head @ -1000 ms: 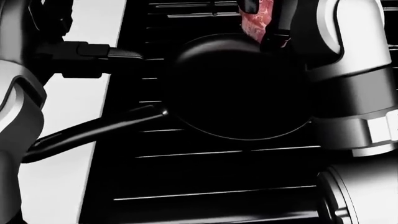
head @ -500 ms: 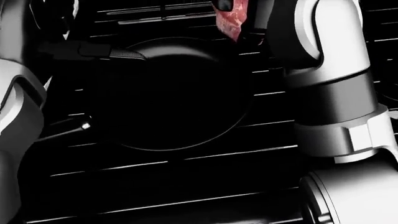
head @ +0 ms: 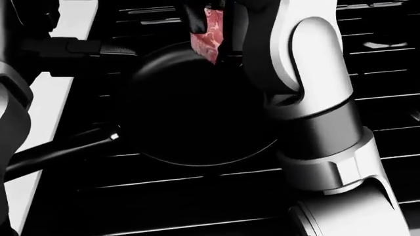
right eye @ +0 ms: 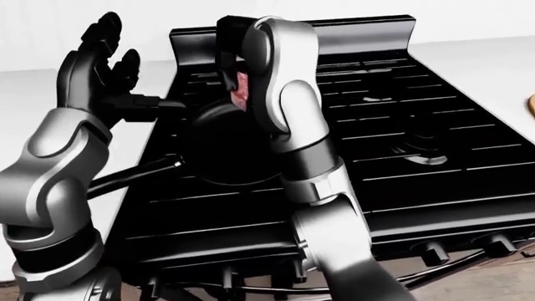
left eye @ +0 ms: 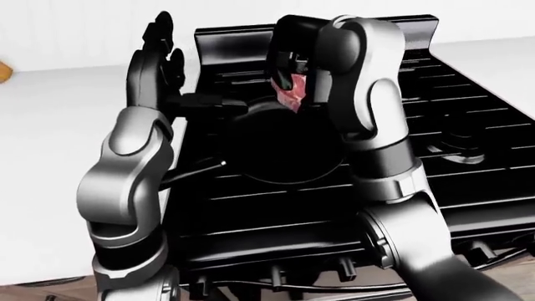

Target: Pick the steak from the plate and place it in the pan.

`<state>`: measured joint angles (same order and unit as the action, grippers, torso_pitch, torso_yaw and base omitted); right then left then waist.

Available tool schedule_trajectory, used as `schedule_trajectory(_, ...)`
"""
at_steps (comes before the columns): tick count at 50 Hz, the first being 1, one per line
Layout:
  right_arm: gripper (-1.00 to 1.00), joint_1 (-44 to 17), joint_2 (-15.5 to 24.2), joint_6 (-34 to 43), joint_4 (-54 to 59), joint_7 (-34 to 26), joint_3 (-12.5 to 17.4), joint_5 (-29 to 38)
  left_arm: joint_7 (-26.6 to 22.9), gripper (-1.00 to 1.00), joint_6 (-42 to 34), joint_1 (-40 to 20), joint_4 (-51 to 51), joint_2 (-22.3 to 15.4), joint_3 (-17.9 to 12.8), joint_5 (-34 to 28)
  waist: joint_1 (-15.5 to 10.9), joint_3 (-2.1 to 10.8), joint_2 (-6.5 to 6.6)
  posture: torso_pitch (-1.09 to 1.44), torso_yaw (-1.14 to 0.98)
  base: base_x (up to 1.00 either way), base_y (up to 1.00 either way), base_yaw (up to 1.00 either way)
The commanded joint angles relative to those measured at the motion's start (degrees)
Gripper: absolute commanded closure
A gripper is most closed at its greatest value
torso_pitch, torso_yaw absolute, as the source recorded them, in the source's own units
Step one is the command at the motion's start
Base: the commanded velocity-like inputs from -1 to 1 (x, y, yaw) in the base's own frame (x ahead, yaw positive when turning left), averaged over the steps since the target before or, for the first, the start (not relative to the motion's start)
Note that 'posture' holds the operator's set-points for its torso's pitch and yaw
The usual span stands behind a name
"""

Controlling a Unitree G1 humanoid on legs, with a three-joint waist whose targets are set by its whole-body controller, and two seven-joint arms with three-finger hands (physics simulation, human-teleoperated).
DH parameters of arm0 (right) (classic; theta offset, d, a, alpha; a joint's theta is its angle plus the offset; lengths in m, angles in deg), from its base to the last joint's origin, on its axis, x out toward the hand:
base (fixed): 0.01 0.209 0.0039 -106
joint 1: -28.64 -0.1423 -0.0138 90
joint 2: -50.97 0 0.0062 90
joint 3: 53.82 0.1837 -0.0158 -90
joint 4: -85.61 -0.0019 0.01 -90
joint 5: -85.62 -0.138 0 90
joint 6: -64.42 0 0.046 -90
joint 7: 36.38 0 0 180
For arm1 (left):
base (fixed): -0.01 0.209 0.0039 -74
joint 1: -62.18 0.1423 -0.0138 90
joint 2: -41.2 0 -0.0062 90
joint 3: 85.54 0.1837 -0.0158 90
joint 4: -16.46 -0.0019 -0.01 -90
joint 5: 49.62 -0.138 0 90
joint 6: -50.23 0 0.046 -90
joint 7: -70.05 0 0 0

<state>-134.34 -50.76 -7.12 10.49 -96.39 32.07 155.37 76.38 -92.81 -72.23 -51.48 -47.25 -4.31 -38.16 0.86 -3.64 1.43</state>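
The red marbled steak (head: 205, 34) hangs from my right hand (left eye: 288, 66), whose dark fingers are shut on its upper part. It hangs just above the top rim of the black round pan (head: 197, 113), which sits on the black stove grates (left eye: 468, 125). The pan's long handle (head: 59, 150) points to the lower left. My left hand (right eye: 100, 56) is open with fingers spread, raised over the stove's left edge to the left of the pan, holding nothing. No plate is in view.
White counter (left eye: 50, 125) lies left of the stove and more (right eye: 493, 56) to its right. Stove knobs (right eye: 493, 241) line the bottom edge. An orange thing (left eye: 2, 72) shows at the far left edge. My right forearm (head: 321, 123) crosses the pan's right side.
The head view has shifted sideways, so the camera moved. My right hand with the steak has come lower and further left in the view, now over the pan's top rim.
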Motion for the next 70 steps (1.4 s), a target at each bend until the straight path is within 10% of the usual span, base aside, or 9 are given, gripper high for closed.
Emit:
schedule_trajectory(1,1.0,-2.2,0.2,-0.3,-2.7,0.2,0.8,1.3,-0.1,-1.0,2.0,-1.8,1.6,-0.5,-0.4,-0.2,0.1,2.0,0.3,0.0,0.0,0.0,0.0,0.0)
schedule_trajectory(49,1.0,8.9,-9.0,-0.6,-8.6,1.1,-2.0,4.9,-0.3,-1.0,1.2,-2.0,2.2,-0.5,-0.4,-0.4,0.3,2.29,0.86,0.0,0.0,0.0,0.0,0.0)
schedule_trajectory(70,0.24,10.2,-9.4,-0.7,-8.3,1.7,-2.5,4.5,-0.4,-1.0,1.0,-2.4,2.1,-0.5,-0.2,-0.6,0.3,2.47,0.77,0.0,0.0,0.0,0.0,0.0)
